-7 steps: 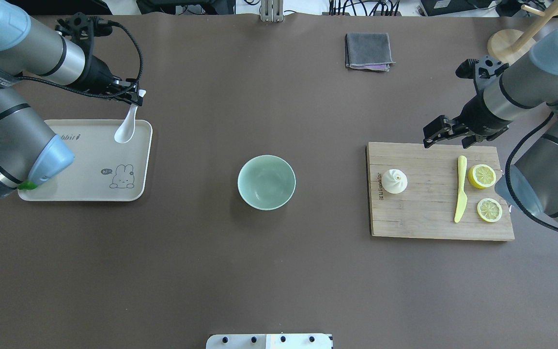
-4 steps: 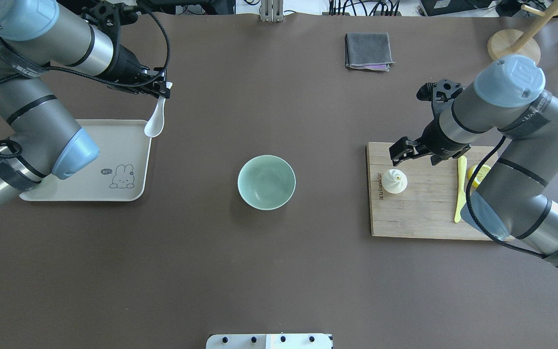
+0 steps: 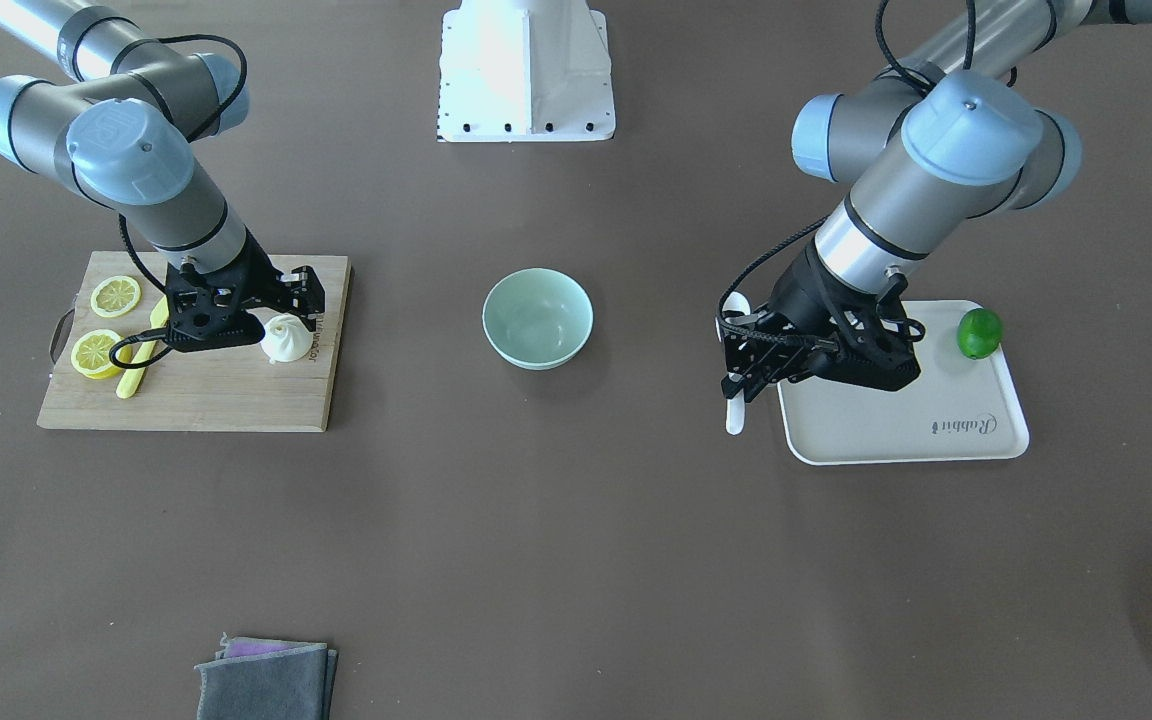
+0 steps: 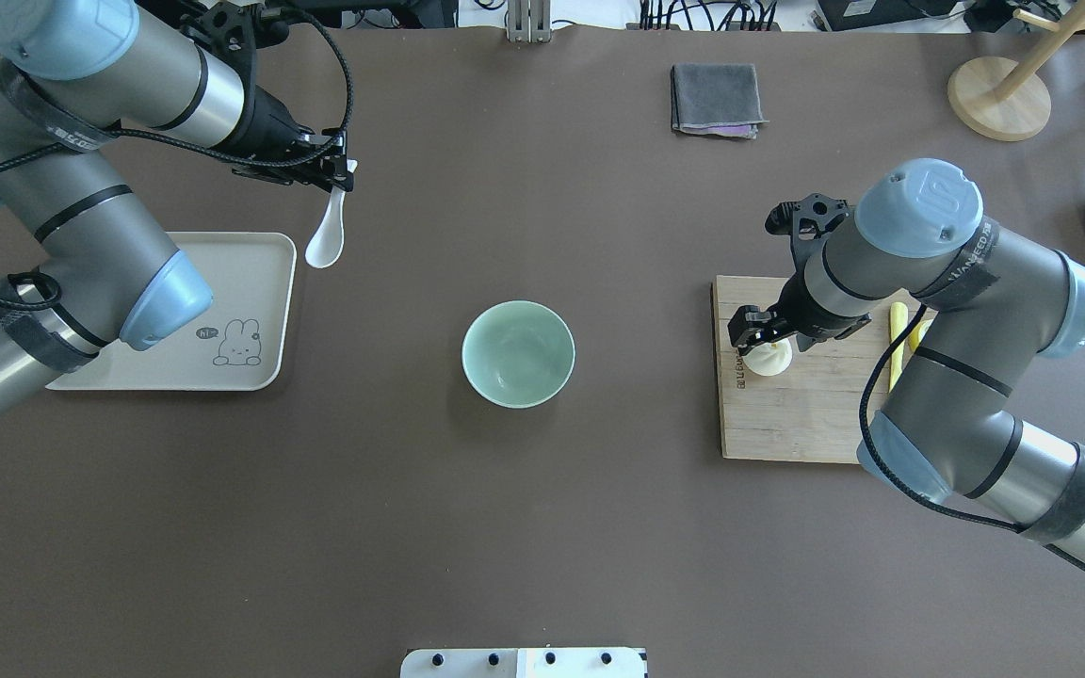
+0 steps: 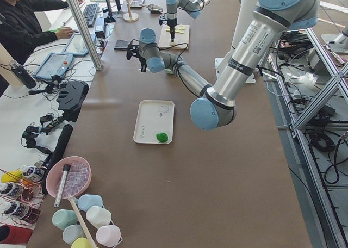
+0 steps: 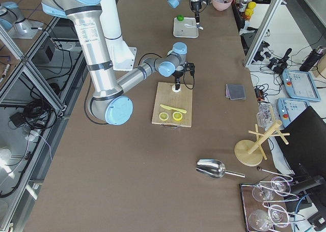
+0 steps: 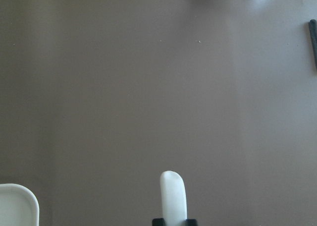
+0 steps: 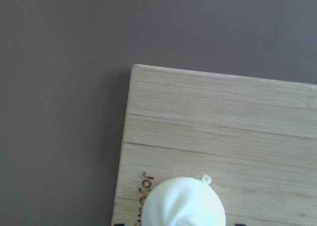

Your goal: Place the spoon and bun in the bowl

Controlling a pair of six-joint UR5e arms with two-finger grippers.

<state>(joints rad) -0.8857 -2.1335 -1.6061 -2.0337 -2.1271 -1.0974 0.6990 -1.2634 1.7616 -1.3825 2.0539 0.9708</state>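
Overhead, the left arm reaches out above a beige rectangular tray (image 4: 255,282) with rounded corners and a rabbit line drawing on its matte surface. In the front-facing view a small round green lime (image 3: 979,332) sits in one corner of this tray. The left gripper (image 4: 339,172) has its fingers clamped on the short thick handle of the small white glossy soup spoon (image 4: 325,243). The spoon is held roughly level with its oval scoop out to one side, over bare brown table just past the tray's far corner and well apart from the bowl. In the left wrist view the rounded handle end pokes up between the black pads.

Near the table's middle stands the round pale mint-green bowl (image 4: 542,331), smooth-walled, with nothing in it. Further right, at the far side, lies a folded grey cloth (image 4: 717,94) with a purple edge.

Next is a rectangular wooden cutting board (image 4: 811,424) with visible plank grain and a burnt-in logo along its short edge. The small white bun (image 4: 772,362), round with a pleated, pinched top, rests on the board near that logo. The right gripper (image 4: 757,335) is directly over the bun with its fingers apart. In the right wrist view, dark tips show on either side of the bun, though contact cannot be judged. A yellow plastic knife (image 4: 898,320) and two lemon halves (image 3: 116,296) lie further along the board.
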